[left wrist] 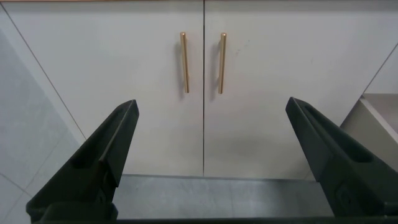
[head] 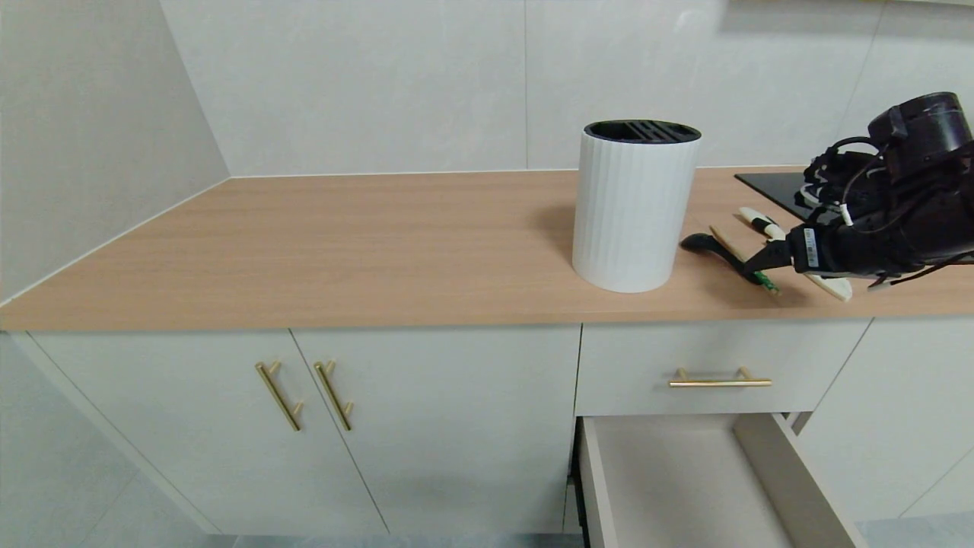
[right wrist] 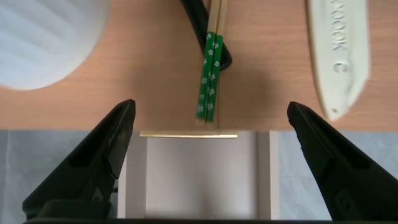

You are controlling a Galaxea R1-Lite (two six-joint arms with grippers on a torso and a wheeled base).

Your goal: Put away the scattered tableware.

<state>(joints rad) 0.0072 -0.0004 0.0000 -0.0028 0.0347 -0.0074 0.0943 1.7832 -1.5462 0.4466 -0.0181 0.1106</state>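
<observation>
the right arm (head: 913,228) is black, with a round drum-shaped joint (head: 924,122), looping black and white cables (head: 825,179) and a small white barcode label (head: 810,247), while the left gripper (left wrist: 211,102) and right gripper (right wrist: 210,106) have black, wedge-shaped tapering fingers (left wrist: 99,168).

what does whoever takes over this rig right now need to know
Right gripper: open, holding nothing, over the green ends of the chopsticks at the counter's front edge.
Left gripper: open, holding nothing, low, facing the cabinet doors.
Things: chopsticks crossing the black spoon's handle, white utensil beside them, all on the counter to the right of the white ribbed holder.
Done: the drawer below is pulled open.
Left: nothing is stowed yet; all three pieces need picking up, probably chopsticks first.
</observation>
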